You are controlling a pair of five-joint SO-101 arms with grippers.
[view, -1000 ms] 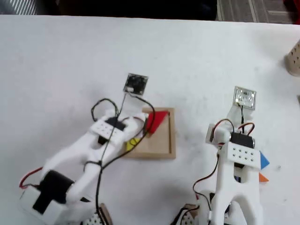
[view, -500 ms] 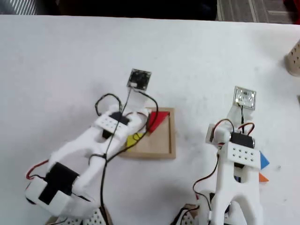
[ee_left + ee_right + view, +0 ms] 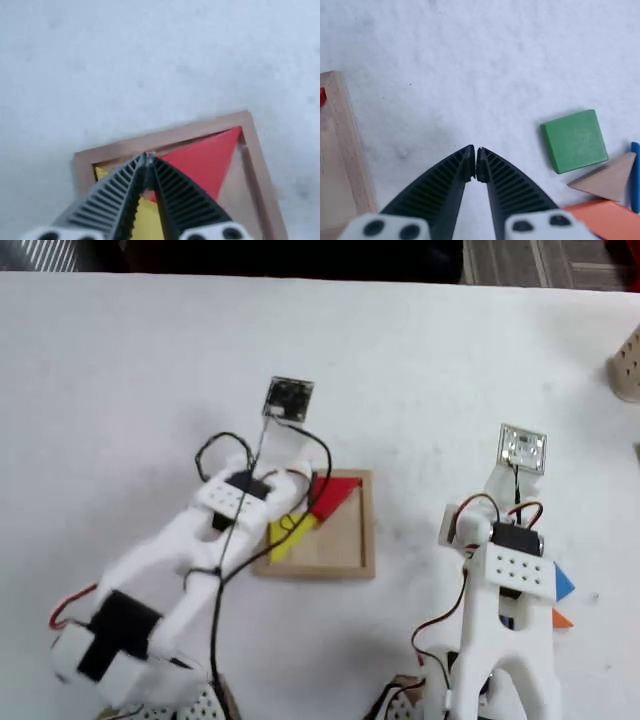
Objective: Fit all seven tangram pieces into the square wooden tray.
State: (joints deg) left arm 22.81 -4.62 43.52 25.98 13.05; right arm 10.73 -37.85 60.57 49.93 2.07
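White tabletop [image 3: 120, 360] holds your tray [image 3: 355, 565] near its middle; left jaws closed, empty, at its red triangle [image 3: 205, 160]; right jaws closed, empty.

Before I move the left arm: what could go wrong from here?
The shut left gripper sits over the seam between the red triangle and the yellow piece; a push may jam or lift one in the tray. The green square and orange piece lie near the right gripper, so a swing could scatter them.
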